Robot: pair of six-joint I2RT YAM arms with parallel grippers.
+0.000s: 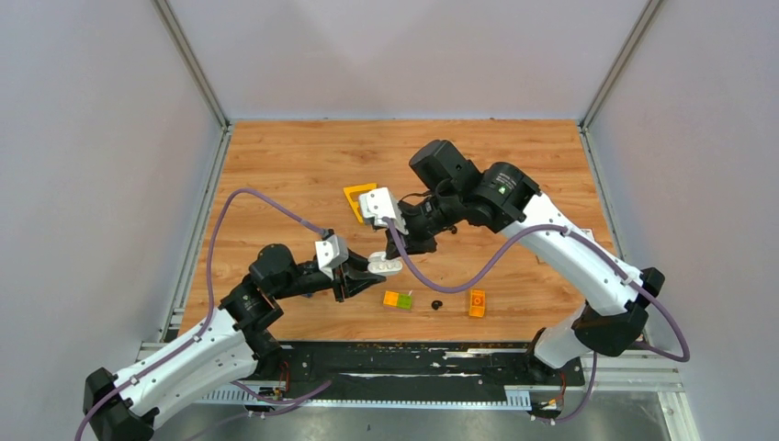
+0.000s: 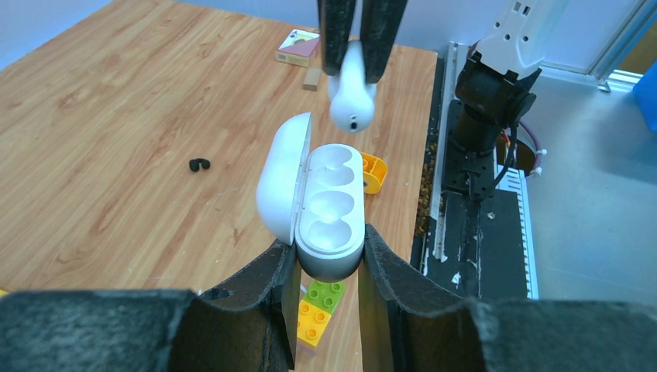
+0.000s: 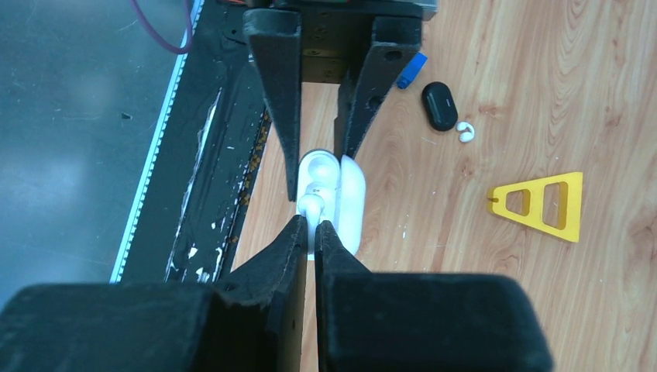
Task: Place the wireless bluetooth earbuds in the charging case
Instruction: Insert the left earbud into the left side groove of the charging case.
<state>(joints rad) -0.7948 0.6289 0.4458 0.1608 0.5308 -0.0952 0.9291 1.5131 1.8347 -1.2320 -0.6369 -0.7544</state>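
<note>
two claws are meeting above the counter, each gripping something. the left claw is pinching the charging case at one end, fingers pressing on its two long sides, and is holding it raised off the counter. the case is lying open, its lid standing up along one long side and its moulded wells facing upward. the right claw is hanging over the end of the case farthest from the left claw, closed nearly all the way on a white earbud, whose rounded head is pointing down at the end well. the earbud is hovering just above the case; whether it is touching i cannot tell.

a small black curled piece is lying on the counter off the lid side of the case, well apart from it. a yellow triangle frame is lying flat off that same side. an orange brick is sitting off the side opposite the lid, partly hidden behind the case in the left wrist view. a yellow and green brick is lying below the case's gripped end, and a black earbud is resting near the case on the side opposite the lid.
</note>
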